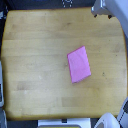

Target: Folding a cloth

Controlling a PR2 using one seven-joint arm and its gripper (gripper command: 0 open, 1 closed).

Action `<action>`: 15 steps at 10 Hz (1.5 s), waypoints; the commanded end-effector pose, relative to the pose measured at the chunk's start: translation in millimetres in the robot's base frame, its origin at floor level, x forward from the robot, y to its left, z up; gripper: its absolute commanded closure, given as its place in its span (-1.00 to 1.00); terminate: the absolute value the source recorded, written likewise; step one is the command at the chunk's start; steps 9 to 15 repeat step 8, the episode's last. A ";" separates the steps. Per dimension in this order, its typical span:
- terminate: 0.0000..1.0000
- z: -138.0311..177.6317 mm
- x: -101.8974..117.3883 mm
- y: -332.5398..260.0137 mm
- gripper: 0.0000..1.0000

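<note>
The cloth [79, 64] lies flat and slightly tilted just right of the frame's centre on the wooden table [35, 55], well clear of every edge, which leaves room on all sides to lift a corner and fold it over. A grey part of the robot arm [107, 7] shows at the upper right corner, held back from the fabric and touching nothing. Its fingers are out of view, so I cannot tell how far the gripper is open or whether it holds anything.
</note>
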 end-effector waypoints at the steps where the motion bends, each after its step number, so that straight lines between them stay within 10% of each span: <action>1: -1.00 3.0 23.7 -86.3 -1.00; 7: -1.00 -17.3 12.6 -136.0 -1.00; 8: 1.00 -23.4 12.1 -132.3 -1.00; 15: 1.00 -23.4 12.1 -132.3 -1.00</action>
